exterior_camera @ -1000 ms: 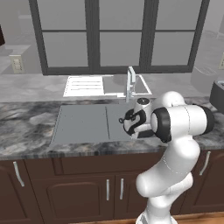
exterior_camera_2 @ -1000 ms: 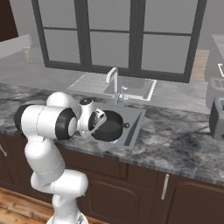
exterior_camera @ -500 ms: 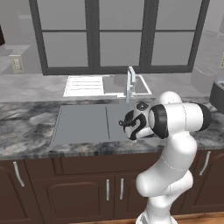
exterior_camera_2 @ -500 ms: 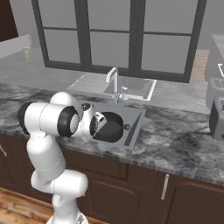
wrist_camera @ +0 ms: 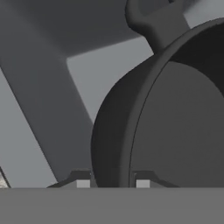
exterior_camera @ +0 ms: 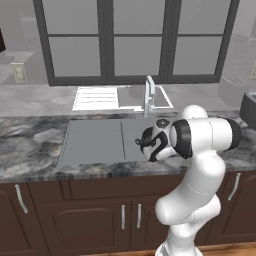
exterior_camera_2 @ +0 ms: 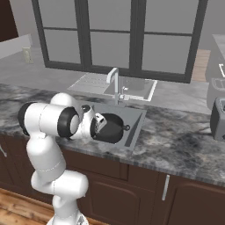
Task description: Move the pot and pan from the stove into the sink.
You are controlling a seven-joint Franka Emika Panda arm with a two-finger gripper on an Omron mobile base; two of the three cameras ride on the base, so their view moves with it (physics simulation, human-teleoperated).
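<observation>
Apparently the pot [exterior_camera_2: 112, 128] was being set down in the sink [exterior_camera_2: 137, 119], near its front edge, its rim between the slightly parted tips of the gripper [wrist_camera: 111, 183], so a wider release was called for next.

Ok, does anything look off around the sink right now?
Nothing spilled or damaged. The dark pot is held just above the sink basin, with the pincer straddling its rim.

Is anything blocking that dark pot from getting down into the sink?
Nothing visible does. The pot already sits over the basin of the sink, right in front of the gripper, whose fingertips straddle the pot's wall. The faucet stands behind, clear of it.
</observation>
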